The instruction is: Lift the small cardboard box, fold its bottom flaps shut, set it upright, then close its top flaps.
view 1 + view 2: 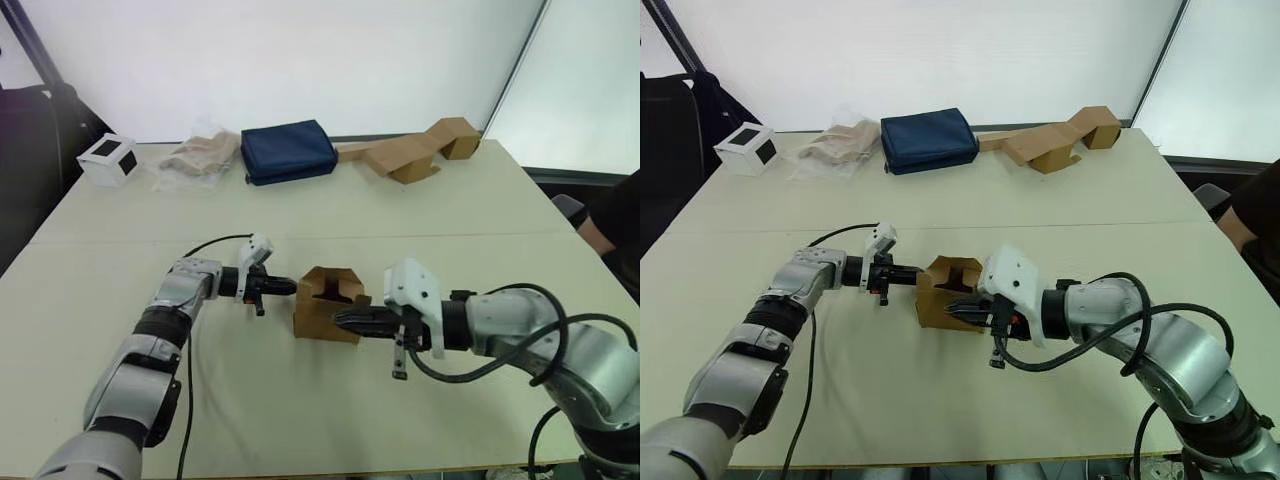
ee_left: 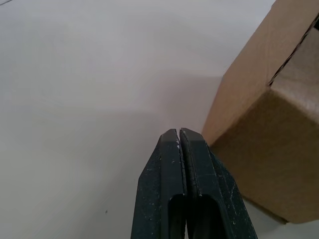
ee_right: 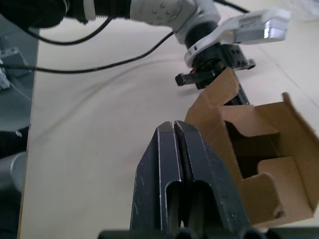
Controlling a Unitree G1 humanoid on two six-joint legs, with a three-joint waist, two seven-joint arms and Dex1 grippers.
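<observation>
With both grippers clenched empty – left gripper (image 1: 290, 287), right gripper (image 1: 340, 318) – the small cardboard box (image 1: 328, 305) needs even, opposed side pressure for lifting.

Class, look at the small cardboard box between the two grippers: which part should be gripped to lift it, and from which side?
Probably pinch a side wall of the small cardboard box at its open top, coming from above. The box stands upright on the table with flaps raised, leaving wall edges exposed. The left gripper and right gripper flank it, both shut, so one must open first.
</observation>
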